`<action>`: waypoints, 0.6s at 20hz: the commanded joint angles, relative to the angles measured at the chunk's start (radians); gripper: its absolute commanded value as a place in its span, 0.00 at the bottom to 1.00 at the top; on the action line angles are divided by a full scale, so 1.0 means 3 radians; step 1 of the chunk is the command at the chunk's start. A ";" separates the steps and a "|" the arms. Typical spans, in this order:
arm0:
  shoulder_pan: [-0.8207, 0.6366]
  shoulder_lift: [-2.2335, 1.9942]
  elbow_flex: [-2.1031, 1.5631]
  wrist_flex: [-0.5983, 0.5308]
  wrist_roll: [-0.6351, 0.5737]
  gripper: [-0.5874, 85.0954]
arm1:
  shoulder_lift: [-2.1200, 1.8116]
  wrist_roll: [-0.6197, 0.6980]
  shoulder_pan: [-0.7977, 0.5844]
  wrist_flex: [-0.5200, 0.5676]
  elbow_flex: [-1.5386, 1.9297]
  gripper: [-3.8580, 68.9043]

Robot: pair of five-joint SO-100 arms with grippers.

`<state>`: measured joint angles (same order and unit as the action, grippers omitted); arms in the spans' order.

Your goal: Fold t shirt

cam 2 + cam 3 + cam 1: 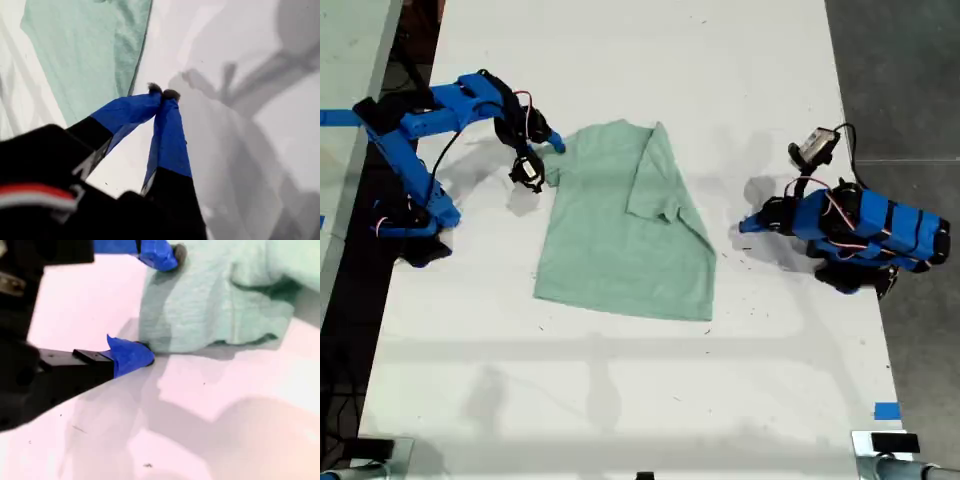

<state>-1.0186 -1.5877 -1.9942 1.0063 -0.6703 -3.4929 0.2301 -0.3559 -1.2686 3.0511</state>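
My second gripper, spread around the t shirt sleeve edge, must pinch next; my first gripper rests pressed together.

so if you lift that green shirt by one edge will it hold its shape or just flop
Probably flop. The t shirt is thin cloth: one sleeve already lies folded over its body, and the edge between the open fingers of my second gripper is bunched and wrinkled. It looks light, so it would likely drag and crease rather than slide flat.
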 commanded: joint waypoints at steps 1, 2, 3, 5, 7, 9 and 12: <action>0.0020 0.0179 0.0128 0.0031 0.0102 0.01 | -0.0056 0.0020 0.0041 0.0010 0.0143 0.07; 0.0015 0.0184 0.0205 0.0097 0.0102 0.01 | -0.0056 0.0020 0.0041 0.0010 0.0143 0.07; 0.0015 0.0169 0.0317 0.0220 0.0107 0.01 | -0.0056 0.0020 0.0041 0.0010 0.0143 0.07; 0.0102 -0.0051 0.0516 0.0455 0.0133 0.01 | -0.0056 0.0026 0.0041 0.0010 0.0143 0.07; 0.0337 -0.0266 0.0885 0.0787 0.0261 0.01 | -0.0056 0.0031 0.0041 0.0010 0.0143 0.07; 0.0603 -0.0215 0.1483 0.1258 0.0522 0.01 | -0.0056 0.0031 0.0041 0.0015 0.0143 0.07; 0.1150 0.0092 0.2316 0.1503 0.0890 0.01 | -0.0056 0.0031 0.0041 0.0015 0.0143 0.07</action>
<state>-0.7808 -1.5831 -1.4772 1.4266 -0.4694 -3.4929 0.2301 -0.3497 -1.2686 3.0511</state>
